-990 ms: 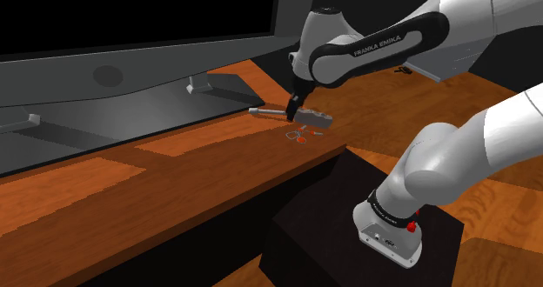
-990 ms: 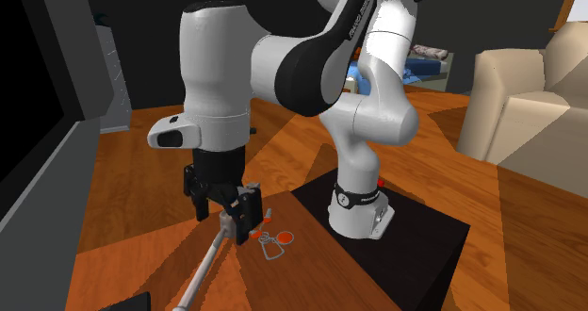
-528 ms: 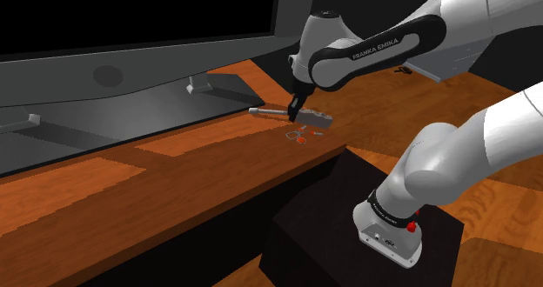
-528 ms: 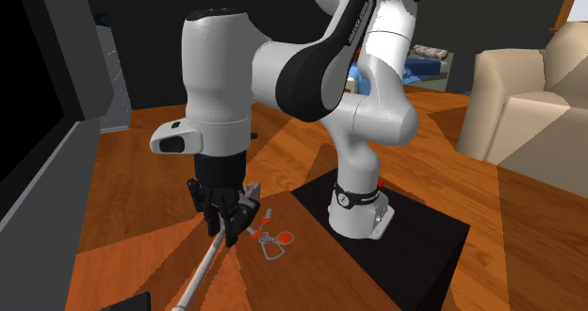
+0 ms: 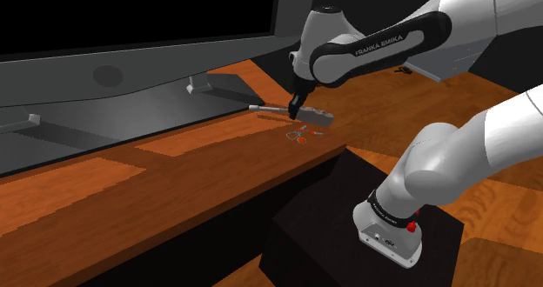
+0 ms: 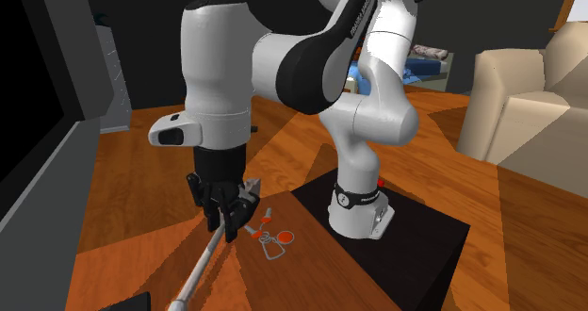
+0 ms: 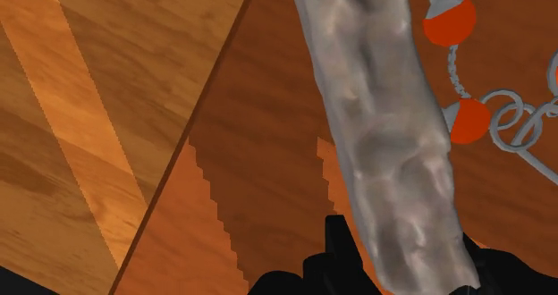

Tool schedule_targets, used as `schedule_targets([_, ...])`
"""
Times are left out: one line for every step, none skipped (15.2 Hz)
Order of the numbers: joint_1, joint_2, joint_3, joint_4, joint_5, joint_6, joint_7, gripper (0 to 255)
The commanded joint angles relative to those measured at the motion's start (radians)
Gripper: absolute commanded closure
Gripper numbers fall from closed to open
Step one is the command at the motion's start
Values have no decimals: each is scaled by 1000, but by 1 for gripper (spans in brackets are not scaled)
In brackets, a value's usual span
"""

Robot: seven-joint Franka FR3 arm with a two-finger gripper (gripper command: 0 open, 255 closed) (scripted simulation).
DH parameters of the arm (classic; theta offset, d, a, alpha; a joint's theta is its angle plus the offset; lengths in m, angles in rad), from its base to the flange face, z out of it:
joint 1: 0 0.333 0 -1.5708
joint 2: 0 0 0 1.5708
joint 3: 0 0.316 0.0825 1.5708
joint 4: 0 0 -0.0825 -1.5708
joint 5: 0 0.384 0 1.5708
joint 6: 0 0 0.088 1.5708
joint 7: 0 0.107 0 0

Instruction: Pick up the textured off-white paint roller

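Because its two fingers (image 7: 338,244) squeeze it tight, the one black gripper (image 5: 296,110) holds the one bumpy grey-white paint roller (image 7: 384,132). The roller is low over the wooden table (image 5: 217,139), beside one wire thing (image 7: 501,123) with two orange balls. The second exterior view shows the roller's long handle (image 6: 203,267) slanting down, and one pale sofa (image 6: 537,102).

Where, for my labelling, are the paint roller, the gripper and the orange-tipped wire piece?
paint roller (image 7: 384,132), wrist view, mid textured sleeve
gripper (image 6: 224,226), second exterior view, between fingertips
orange-tipped wire piece (image 7: 469,121), wrist view, orange tip
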Motion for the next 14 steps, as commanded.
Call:
schedule_targets([1,-13,0,16,2,-29,-2,255])
schedule_targets([1,-21,1,24,3,-45,-3,255])
schedule_targets([1,-28,1,32,4,-61,-4,255])
schedule_targets([2,-36,2,41,5,-76,-5,255])
schedule_targets([2,-43,2,49,5,-92,-6,255])
schedule_targets([2,-50,3,58,6,-108,-7,255])
schedule_targets([2,-56,3,67,7,-123,-8,255])
schedule_targets([3,-62,4,76,8,-138,-9,255])
schedule_targets([3,-68,4,86,9,-154,-10,255])
schedule_targets([3,-74,5,95,10,-169,-11,255])
schedule_targets([4,-79,5,105,10,-184,-11,255])
schedule_targets([4,-84,6,115,11,-199,-12,255])
schedule_targets([4,-85,6,116,11,-201,-12,255])
schedule_targets([4,-84,6,117,11,-201,-12,255])
